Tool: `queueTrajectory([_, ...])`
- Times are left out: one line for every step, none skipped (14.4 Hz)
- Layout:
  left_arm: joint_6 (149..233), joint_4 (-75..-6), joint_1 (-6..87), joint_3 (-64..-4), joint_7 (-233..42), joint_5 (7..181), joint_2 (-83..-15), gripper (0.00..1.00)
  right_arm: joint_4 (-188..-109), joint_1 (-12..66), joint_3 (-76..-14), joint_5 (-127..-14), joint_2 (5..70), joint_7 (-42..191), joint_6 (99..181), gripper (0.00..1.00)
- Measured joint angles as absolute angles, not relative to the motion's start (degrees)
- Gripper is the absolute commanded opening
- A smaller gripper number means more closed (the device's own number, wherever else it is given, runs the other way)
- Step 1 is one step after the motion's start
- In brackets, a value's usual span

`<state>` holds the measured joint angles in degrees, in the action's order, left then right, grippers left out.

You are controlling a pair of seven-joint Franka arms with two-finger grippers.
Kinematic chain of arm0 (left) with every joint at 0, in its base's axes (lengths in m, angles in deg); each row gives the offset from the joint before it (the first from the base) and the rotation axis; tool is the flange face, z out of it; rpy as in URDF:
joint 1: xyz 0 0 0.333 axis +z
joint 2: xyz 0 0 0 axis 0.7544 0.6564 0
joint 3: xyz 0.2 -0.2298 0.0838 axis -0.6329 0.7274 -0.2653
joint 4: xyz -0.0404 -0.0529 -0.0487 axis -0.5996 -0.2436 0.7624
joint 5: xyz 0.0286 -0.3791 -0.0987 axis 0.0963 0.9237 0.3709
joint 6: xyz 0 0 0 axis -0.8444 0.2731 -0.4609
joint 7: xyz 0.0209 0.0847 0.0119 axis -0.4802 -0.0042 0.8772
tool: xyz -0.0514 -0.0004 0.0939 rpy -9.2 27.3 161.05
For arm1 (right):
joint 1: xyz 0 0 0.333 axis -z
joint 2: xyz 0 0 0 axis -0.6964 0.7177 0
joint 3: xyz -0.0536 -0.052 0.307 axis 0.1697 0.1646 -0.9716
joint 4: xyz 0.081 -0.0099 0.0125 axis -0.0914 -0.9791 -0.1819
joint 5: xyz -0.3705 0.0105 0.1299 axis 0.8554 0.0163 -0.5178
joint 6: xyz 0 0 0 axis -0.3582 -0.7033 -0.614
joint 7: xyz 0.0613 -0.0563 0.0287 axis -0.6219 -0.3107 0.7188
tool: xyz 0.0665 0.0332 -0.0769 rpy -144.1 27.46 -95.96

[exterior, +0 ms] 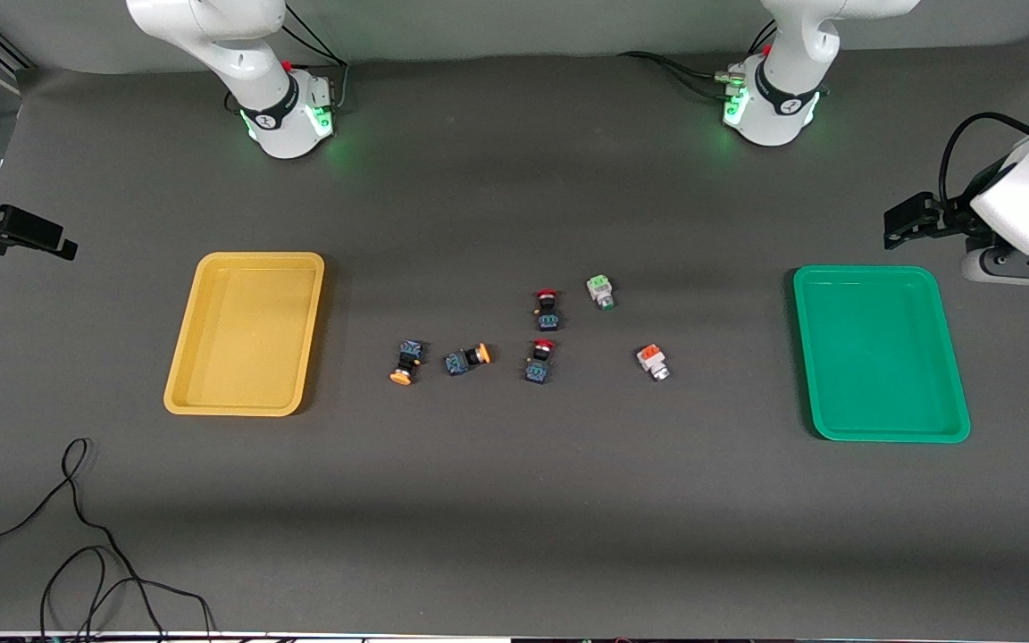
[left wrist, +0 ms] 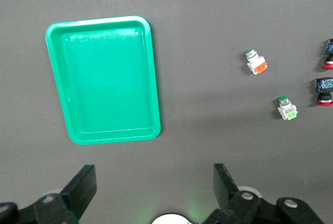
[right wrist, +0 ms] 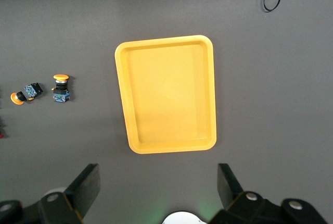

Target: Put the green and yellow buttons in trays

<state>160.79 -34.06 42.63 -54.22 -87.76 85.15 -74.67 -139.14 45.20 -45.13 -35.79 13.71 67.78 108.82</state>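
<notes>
Two yellow-capped buttons lie on their sides mid-table, nearer the yellow tray; they also show in the right wrist view. One green-capped button lies farther from the front camera, toward the green tray. Both trays are empty. My left gripper is open and empty, high over the table's edge at the left arm's end. My right gripper is open and empty, high at the right arm's end, beside the yellow tray.
Two red-capped buttons lie between the yellow and green ones. A second green-capped button, with an orange base, lies nearer the green tray. A black cable loops at the near corner at the right arm's end.
</notes>
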Motion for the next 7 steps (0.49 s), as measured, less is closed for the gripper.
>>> queueTrajectory([160.8, -34.1, 42.6, -54.2, -87.8, 85.1, -74.7, 1.00, -139.0, 45.2, -45.2, -35.8, 13.7, 67.8, 108.7, 1.00])
queueTrajectory([160.8, -34.1, 42.6, -54.2, -87.8, 85.1, -74.7, 1.00, -138.8, 45.2, -45.2, -35.8, 13.8, 67.8, 108.5, 1.00])
queueTrajectory([160.9, -34.1, 42.6, -54.2, -87.8, 85.1, -74.7, 1.00, -138.5, 45.2, -45.2, -35.8, 13.9, 67.8, 108.0, 1.00])
queueTrajectory([160.9, -34.1, 42.6, -54.2, -87.8, 85.1, -74.7, 1.00, -138.4, 45.2, -45.2, -35.8, 14.0, 67.8, 107.7, 1.00])
queueTrajectory([160.9, -34.1, 42.6, -54.2, -87.8, 85.1, -74.7, 1.00, -138.4, 45.2, -45.1, -35.8, 14.1, 67.8, 107.7, 1.00])
queueTrajectory([160.9, -34.1, 42.6, -54.2, -87.8, 85.1, -74.7, 1.00, -138.4, 45.2, -45.0, -35.8, 14.1, 67.8, 107.7, 1.00])
queueTrajectory([160.9, -34.1, 42.6, -54.2, -87.8, 85.1, -74.7, 1.00, -138.4, 45.3, -44.8, -35.8, 14.2, 67.8, 107.7, 1.00])
